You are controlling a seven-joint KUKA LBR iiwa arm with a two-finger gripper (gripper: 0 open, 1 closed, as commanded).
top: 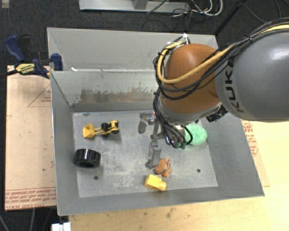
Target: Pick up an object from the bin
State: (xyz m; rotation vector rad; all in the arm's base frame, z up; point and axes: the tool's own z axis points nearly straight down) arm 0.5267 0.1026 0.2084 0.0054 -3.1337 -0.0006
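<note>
Grey metal bin [61, 143]: we list its contents from the left wall across to the right.

1. Black plastic ring [86, 158], short and thick. It lies at the left of the floor, towards the near edge and apart from everything else.
2. Yellow and black toy digger [101, 129], a small plastic model. It sits just above the ring, its yellow scoop pointing left and its black wheels to the right.
3. Two-finger gripper [150, 142], grey metal, at the middle of the floor below the arm's orange cover [188, 76] and its looped cables. We see its fingers [154, 155] spread apart, one towards the back wall and one towards the near edge. Only bare floor shows between them, so the gripper is released and grasps nothing.
4. Yellow plastic block [155, 182], small and roughly wedge-shaped. It lies close to the near edge, just below the nearer finger.
5. Small orange and brown lump [163, 167], irregular in shape; we cannot tell its kind. It lies right beside the tip of the nearer finger, on that finger's right and outside the gap. We cannot tell whether the two touch. Of all the items it is closest to the gripper.
6. Pale green soft ball [199, 134]. It sits right of centre, its left part hidden by the wrist.

The grey arm [265, 76] comes in from the right, above the bin's right wall.
</note>
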